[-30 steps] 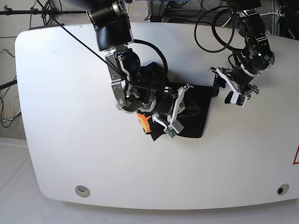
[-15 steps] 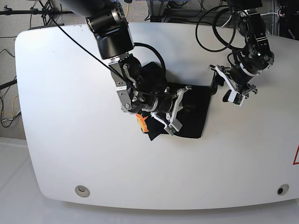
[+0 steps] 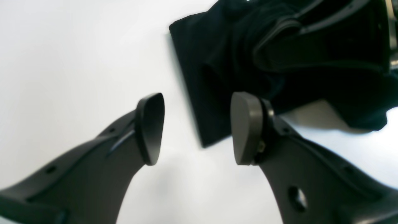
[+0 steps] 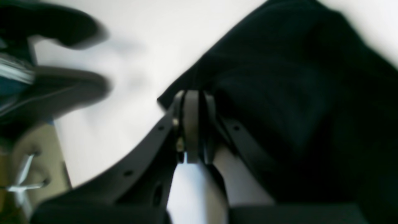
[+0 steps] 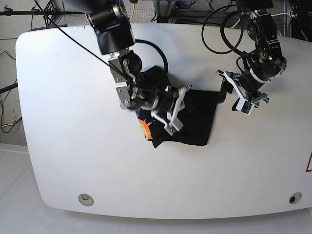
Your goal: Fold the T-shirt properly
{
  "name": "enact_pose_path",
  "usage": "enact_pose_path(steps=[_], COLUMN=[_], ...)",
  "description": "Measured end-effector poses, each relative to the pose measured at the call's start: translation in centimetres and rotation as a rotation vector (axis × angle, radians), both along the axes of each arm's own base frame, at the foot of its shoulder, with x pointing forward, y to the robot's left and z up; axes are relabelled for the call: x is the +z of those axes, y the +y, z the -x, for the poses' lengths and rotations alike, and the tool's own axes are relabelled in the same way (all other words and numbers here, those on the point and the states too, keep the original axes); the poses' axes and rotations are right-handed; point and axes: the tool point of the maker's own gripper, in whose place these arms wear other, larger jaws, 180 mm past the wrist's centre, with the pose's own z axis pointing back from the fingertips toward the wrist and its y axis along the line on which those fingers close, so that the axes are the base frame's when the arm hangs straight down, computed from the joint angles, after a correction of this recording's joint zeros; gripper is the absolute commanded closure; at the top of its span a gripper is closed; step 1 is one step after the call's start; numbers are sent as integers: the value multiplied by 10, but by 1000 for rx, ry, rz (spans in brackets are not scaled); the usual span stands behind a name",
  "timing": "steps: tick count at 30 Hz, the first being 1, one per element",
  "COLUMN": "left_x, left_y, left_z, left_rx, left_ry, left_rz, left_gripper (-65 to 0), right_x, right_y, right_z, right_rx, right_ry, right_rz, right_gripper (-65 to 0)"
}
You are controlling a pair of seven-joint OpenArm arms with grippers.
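T-shirt (image 5: 187, 122) bunched mid-counter (image 5: 68, 146). R gripper (image 4: 192, 124) pressed together – pinching shirt edge. L gripper (image 3: 196, 127) spread, empty – just beside shirt's corner, above counter.

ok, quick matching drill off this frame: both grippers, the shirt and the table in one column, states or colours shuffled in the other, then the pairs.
Column 1:
1. left gripper
2. right gripper
3. T-shirt
4. table

Column 2:
A. black, bunched, with a bit of orange print showing
B. shut, pinching the shirt's edge
C. white, bare around the garment
D. open, holding nothing, off the shirt's corner

Pairs: 1-D, 2-B, 3-A, 4-C
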Motion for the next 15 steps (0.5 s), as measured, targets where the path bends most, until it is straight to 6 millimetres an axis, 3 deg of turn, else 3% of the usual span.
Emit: enact_pose_path(steps=[3,6,15], left_x=[-8,-5,-4], left_y=[11,20,36], left_z=[-1,-3,-1], left_rx=[20,23,71], left_ry=[63,77,80], left_rz=[-42,-64,-71], left_gripper=[-313,-313,-313], right_x=[-28,-29,11], right_y=[-9,-8,-6], right_z=[26,33,4], right_rx=[35,44,12], right_ry=[79,88,-45], right_rz=[80,67,32], right_gripper=[-25,-25,-26])
